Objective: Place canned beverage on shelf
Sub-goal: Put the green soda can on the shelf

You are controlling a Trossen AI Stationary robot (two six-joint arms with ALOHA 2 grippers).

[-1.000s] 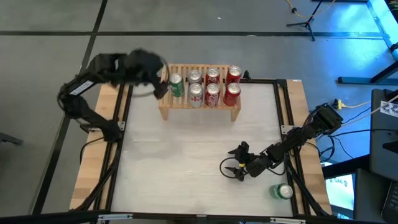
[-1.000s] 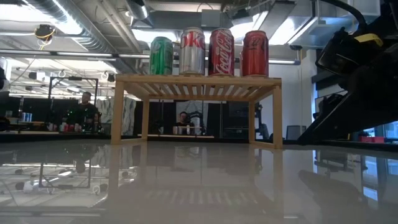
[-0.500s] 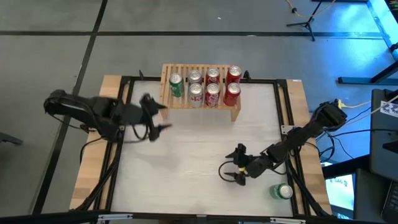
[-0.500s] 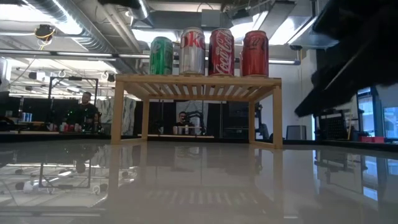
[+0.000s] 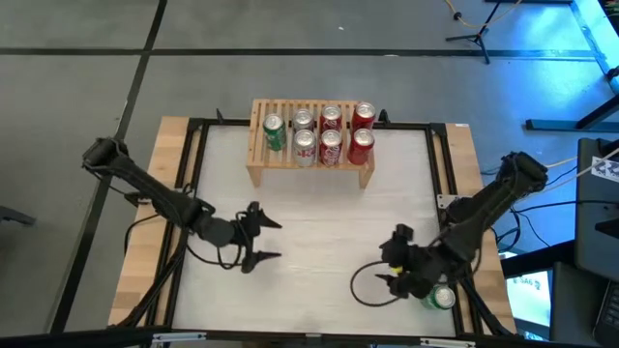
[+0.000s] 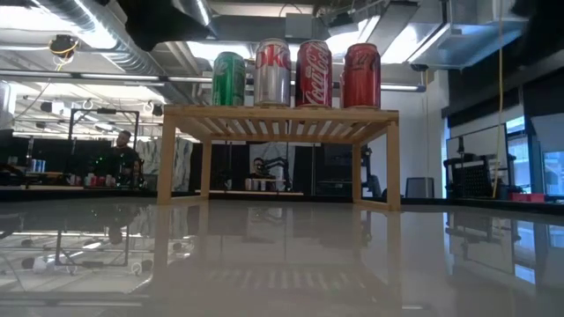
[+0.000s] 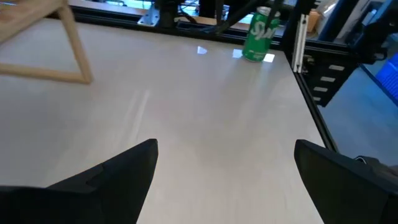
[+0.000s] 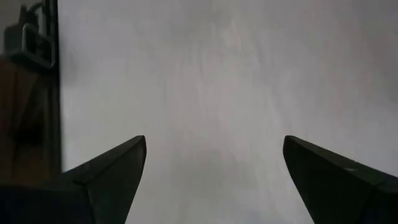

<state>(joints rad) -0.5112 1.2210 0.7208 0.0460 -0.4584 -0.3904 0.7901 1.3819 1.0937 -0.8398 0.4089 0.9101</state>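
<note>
the shelf (image 5: 309, 145) is standing at the far edge of the table (image 5: 309, 280) and is carrying seven cans already, two rows, with a free place beside the green one at its left end. one more green can (image 5: 440, 297) is standing upright at the near right corner of the table, not on the shelf.

the right gripper (image 5: 398, 275) is hanging well above the table just beside this can, its fingers spread wide and holding nothing. in its own wrist view only bare table is showing between the fingers, so it is not aiming at the can yet. the left gripper (image 5: 261, 242) is waiting over the near left part of the table, also spread and empty.

i am judging that the step in hand is reaching for the last can. the next move is asking the right gripper to turn toward the can, bring its fingers around the body, and close without tipping it off the table edge.
</note>
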